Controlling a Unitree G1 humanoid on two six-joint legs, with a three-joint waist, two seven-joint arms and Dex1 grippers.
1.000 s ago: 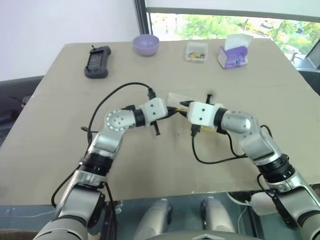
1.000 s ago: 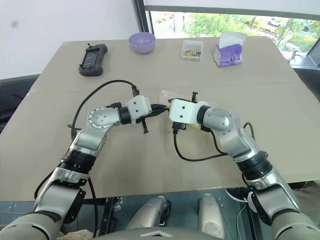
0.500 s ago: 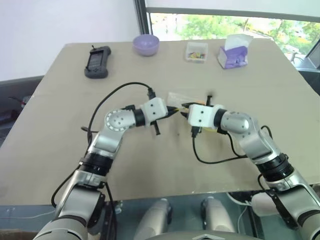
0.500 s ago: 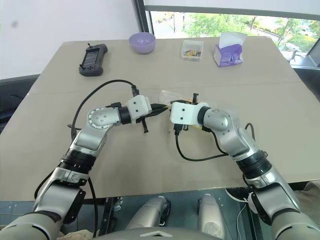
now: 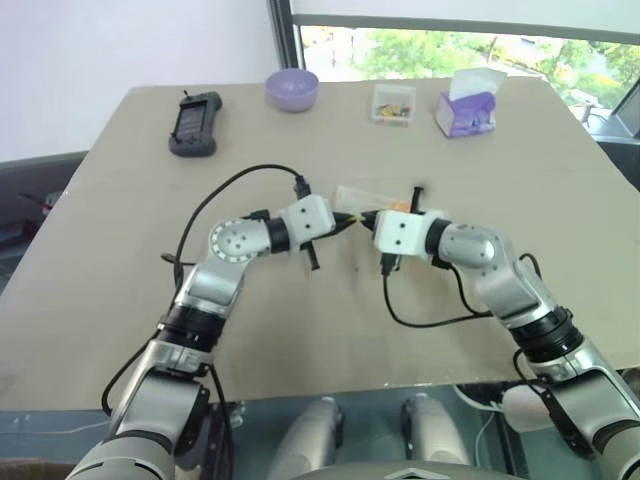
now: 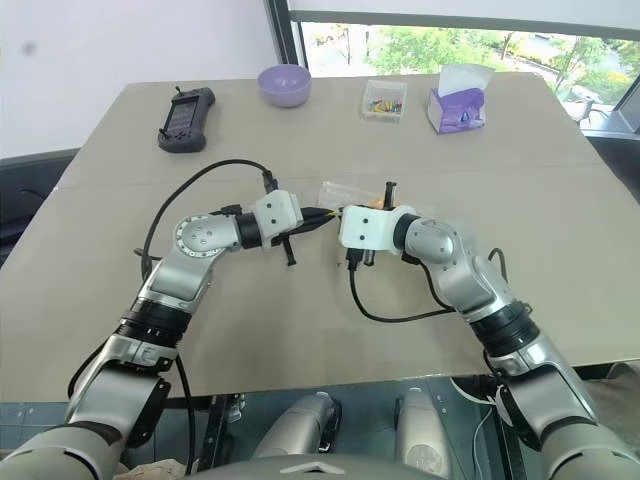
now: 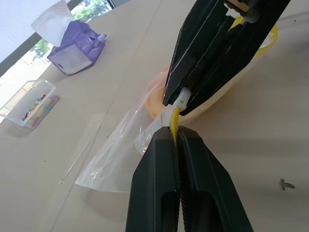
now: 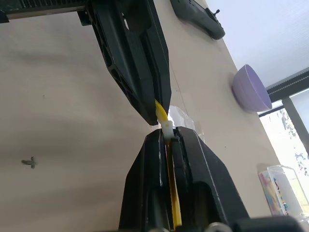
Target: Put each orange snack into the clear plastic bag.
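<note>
Both hands meet mid-table [image 5: 130,330], left hand [image 5: 350,217] and right hand [image 5: 368,215] pinching clear plastic bag [image 5: 352,193].

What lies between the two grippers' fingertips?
The yellow strip of the clear plastic bag, with its white slider: left gripper and right gripper both pinch it, in both wrist views.

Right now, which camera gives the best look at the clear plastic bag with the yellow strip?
The left wrist view: the clear plastic bag spreads across the table, an orange snack showing through it. The right wrist view gives just its yellow strip, edge-on. The head views catch a small glimpse of it between both tools.
</note>
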